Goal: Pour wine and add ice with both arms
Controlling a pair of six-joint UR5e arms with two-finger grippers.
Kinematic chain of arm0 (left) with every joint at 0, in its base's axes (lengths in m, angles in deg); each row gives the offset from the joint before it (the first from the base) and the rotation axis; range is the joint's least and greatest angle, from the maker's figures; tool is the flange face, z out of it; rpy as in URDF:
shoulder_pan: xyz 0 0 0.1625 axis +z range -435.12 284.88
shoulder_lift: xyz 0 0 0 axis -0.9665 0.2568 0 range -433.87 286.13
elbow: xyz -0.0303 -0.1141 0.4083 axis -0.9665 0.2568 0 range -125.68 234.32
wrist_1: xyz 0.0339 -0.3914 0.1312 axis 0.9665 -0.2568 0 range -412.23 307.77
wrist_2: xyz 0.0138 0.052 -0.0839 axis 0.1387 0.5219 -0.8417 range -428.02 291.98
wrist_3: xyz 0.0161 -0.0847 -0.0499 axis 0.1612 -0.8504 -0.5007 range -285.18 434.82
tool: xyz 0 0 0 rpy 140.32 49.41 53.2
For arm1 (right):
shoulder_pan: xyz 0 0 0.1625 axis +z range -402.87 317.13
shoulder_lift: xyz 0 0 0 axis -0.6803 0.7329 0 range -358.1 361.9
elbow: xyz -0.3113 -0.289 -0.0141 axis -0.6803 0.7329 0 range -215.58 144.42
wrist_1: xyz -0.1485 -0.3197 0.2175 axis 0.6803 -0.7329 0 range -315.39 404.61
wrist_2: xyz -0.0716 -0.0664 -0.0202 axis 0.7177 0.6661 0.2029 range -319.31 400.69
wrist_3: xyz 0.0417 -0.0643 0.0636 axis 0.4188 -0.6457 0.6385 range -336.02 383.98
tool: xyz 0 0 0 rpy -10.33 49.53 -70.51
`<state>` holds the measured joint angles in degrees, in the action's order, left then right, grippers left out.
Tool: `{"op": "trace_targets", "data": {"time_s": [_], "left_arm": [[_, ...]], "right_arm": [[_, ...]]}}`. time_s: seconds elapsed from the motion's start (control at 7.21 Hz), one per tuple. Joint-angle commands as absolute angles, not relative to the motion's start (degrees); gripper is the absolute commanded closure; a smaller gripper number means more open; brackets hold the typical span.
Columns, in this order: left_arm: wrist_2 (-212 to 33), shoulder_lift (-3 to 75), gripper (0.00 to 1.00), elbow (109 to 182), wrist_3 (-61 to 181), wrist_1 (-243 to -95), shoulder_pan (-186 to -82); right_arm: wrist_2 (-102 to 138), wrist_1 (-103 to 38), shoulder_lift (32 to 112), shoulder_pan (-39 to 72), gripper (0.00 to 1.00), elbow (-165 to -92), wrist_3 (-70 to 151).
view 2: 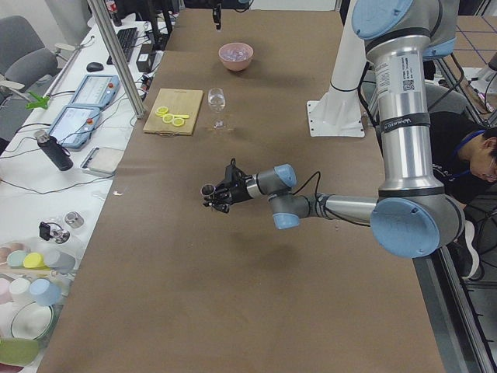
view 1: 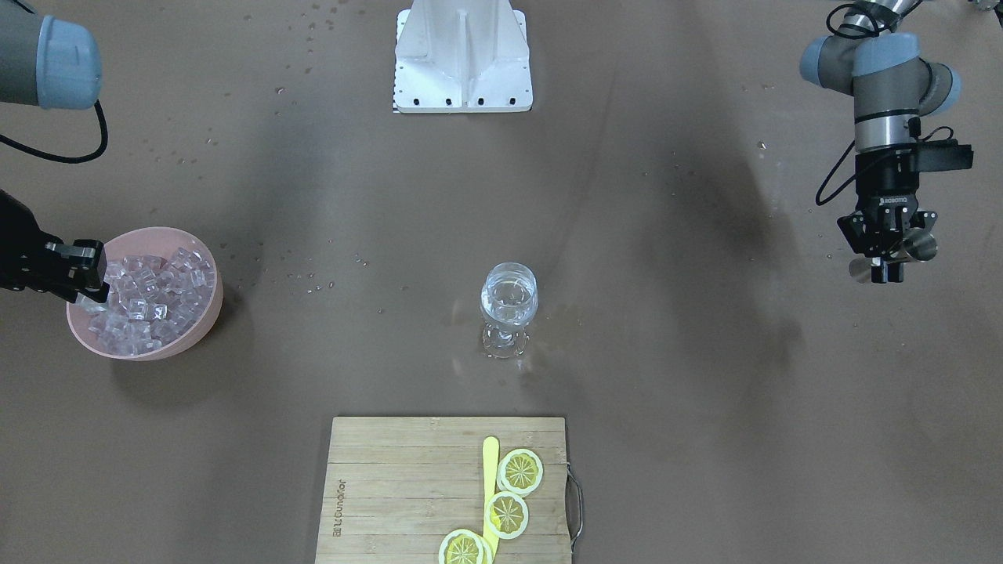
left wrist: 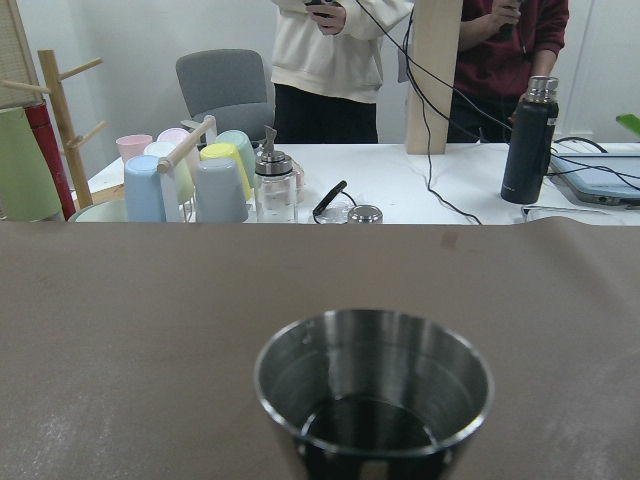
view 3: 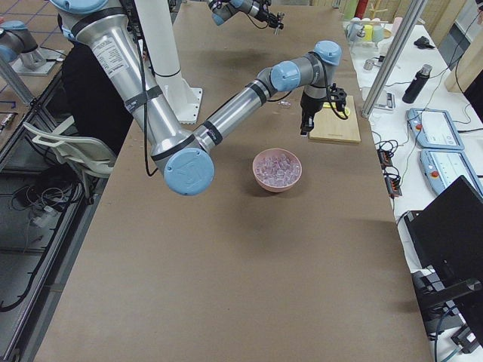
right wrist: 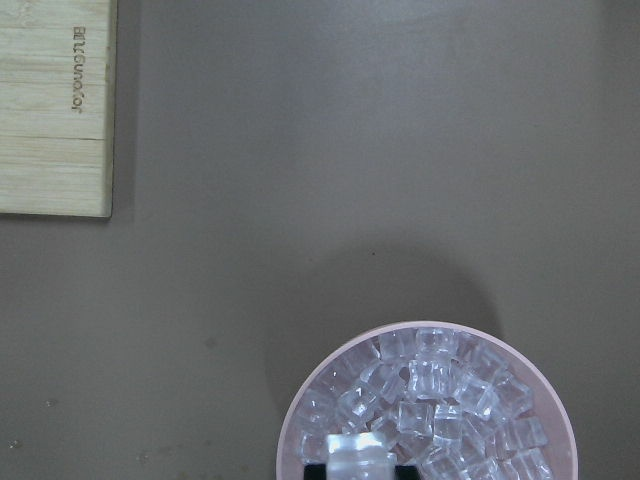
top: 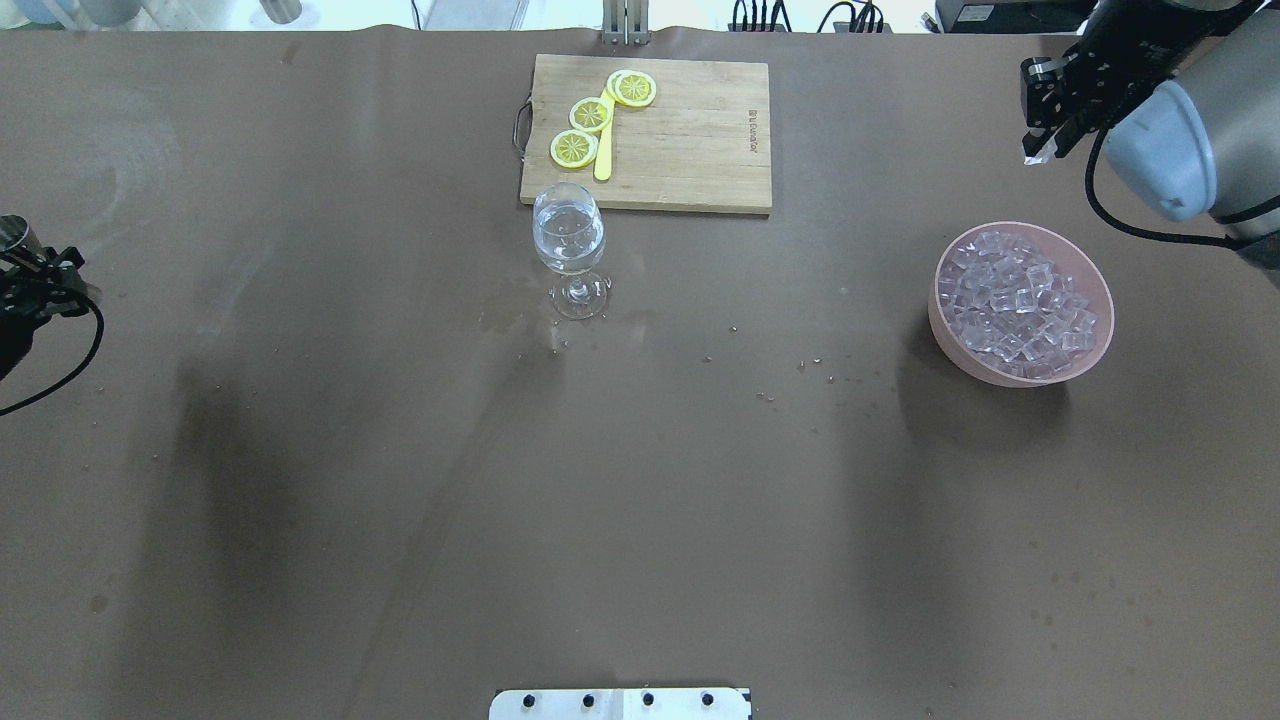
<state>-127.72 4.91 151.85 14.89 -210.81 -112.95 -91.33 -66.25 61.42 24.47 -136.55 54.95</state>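
Note:
A clear stemmed glass (view 1: 509, 301) (top: 568, 240) stands mid-table with clear liquid in it, the only thing here that wine fits. A pink bowl (view 1: 208, 321) (top: 960, 355) is heaped with ice (view 1: 149, 298) (top: 1020, 305) (right wrist: 440, 400). My right gripper (view 1: 92, 294) (top: 1038, 152) (right wrist: 360, 466) hangs over the bowl's far rim, shut on one ice cube (right wrist: 360, 448). Far off at the table's left end, my left gripper (view 1: 889, 262) (top: 40, 280) is shut on a steel cup (view 1: 918, 247) (left wrist: 372, 390), held upright above the table.
A wooden cutting board (view 1: 392, 486) (top: 690, 140) with four lemon slices (view 1: 520, 471) and a yellow stick lies beyond the glass. Water drops speckle the brown table. The white robot base (view 1: 462, 59) sits at the near edge. People stand behind a side table with mugs.

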Motion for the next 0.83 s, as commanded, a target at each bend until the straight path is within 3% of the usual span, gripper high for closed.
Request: {"op": "trace_targets", "data": {"time_s": [0.0, 0.69], "left_arm": [[-127.6, 6.3, 0.93, 159.2, 21.0, -200.3, -113.0], [-127.2, 20.7, 0.94, 165.2, 28.7, -181.9, -111.2]], "right_arm": [[-91.5, -66.3, 61.4, 24.7, 1.00, -136.7, 54.9], [-91.5, -66.4, 61.4, 24.7, 1.00, -137.1, 55.0]]}}
